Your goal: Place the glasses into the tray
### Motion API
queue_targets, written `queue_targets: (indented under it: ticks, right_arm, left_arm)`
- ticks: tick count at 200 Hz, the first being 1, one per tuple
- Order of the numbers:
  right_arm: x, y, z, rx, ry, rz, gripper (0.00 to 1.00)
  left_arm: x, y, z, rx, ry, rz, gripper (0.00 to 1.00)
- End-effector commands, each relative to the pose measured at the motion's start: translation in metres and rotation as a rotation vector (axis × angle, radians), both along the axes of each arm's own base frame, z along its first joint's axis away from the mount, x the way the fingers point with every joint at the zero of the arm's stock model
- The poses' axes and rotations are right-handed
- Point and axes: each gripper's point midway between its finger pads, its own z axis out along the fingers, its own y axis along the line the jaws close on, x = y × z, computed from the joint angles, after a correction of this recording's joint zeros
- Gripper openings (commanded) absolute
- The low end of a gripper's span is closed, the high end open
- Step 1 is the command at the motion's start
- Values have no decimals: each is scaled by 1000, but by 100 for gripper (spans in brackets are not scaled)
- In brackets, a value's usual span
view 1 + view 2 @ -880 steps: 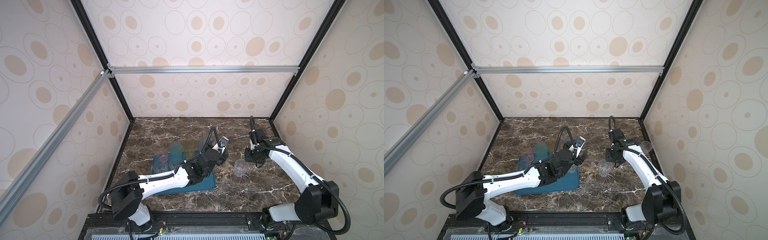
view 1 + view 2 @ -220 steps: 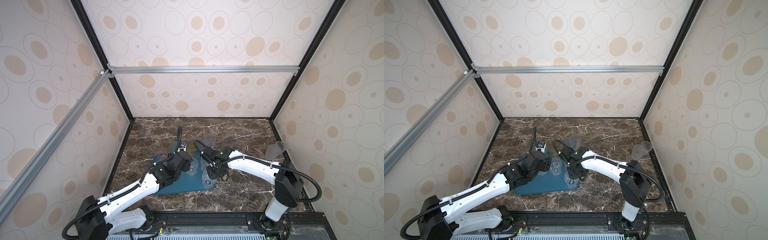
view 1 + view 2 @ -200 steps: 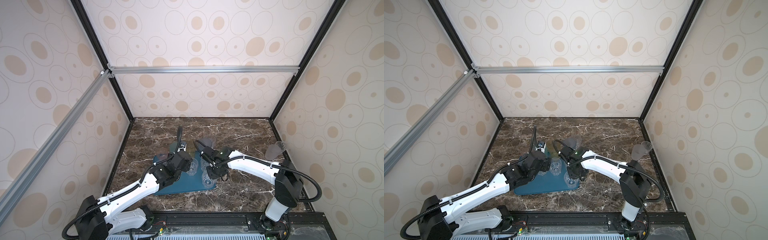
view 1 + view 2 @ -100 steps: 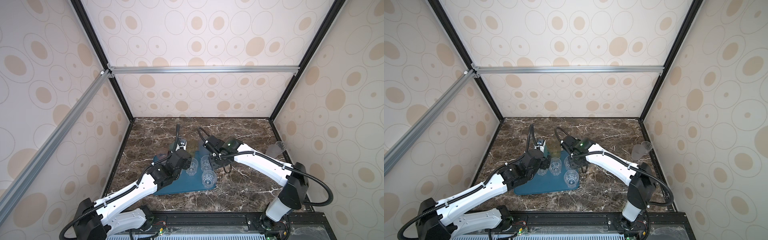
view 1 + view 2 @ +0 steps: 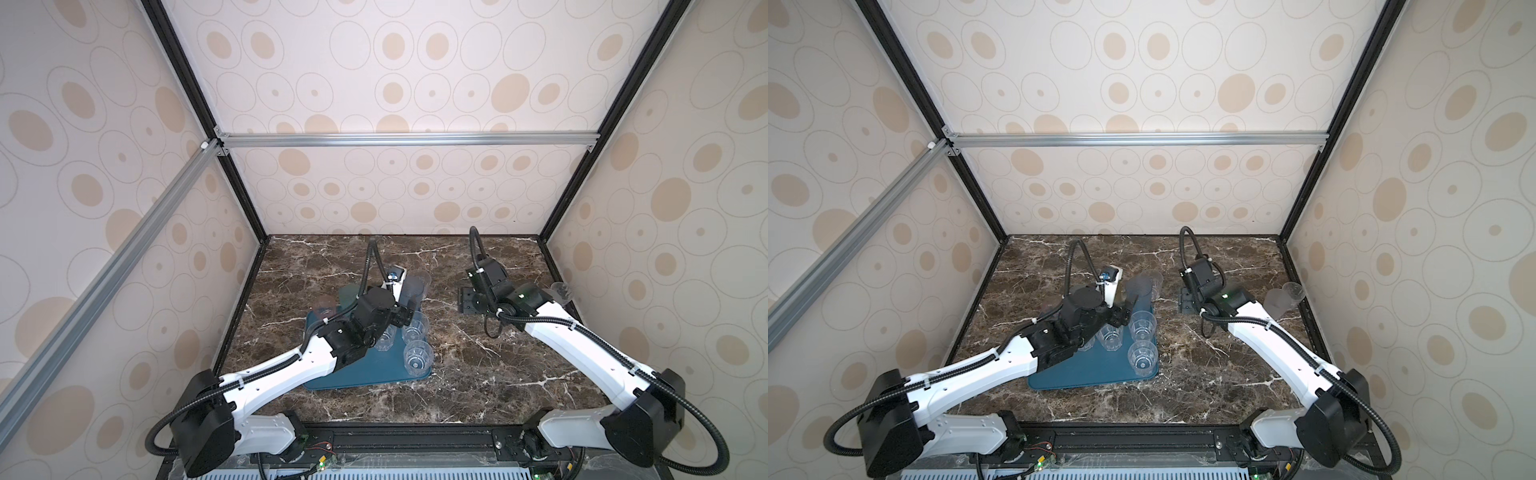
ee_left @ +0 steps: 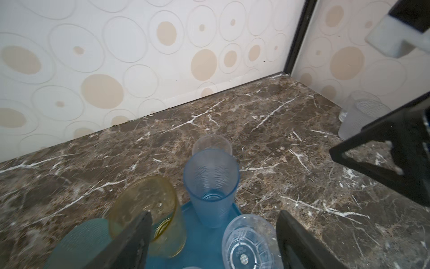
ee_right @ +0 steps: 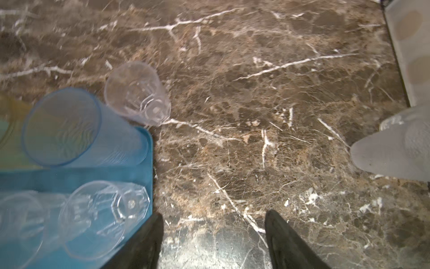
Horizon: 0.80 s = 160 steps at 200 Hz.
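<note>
The teal-blue tray lies left of centre. Three clear faceted glasses stand in its right part. A grey-blue glass, a yellow glass and a teal-green glass stand along its far edge. A clear glass stands on the marble just beyond the tray. My left gripper is open over the tray's far right, its fingers either side of a clear glass without touching it. My right gripper is open and empty over bare marble right of the tray.
A frosted glass stands by the right wall with another glass close behind it. A pink glass shows at the tray's far left. Dark marble stretches between the tray and the right wall. Patterned walls close in three sides.
My right gripper has opened, left a clear glass in the tray's front right and pulled away to the right. My left gripper has shifted toward the tray's far right.
</note>
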Motion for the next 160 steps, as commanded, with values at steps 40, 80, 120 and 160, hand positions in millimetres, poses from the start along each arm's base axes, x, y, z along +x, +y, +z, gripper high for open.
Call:
queue_targets:
  ticks: [40,80,120,160]
  right_arm:
    - [34,-93,5,-19,-143,-296,84]
    - [32,-158,-14,143,-75,-516,83]
    - [16,-212,-19,174,14,-703,82]
    - [4,-237,-17,176,39,-747,81]
  left_arm:
    - [4,-95,-3,24,-9,-204,97]
    - [15,-143,-25,97,23,-254,99]
    - [27,-170,-34,177,22,-248,99]
    - [40,-170,-25,227,-26,-207,99]
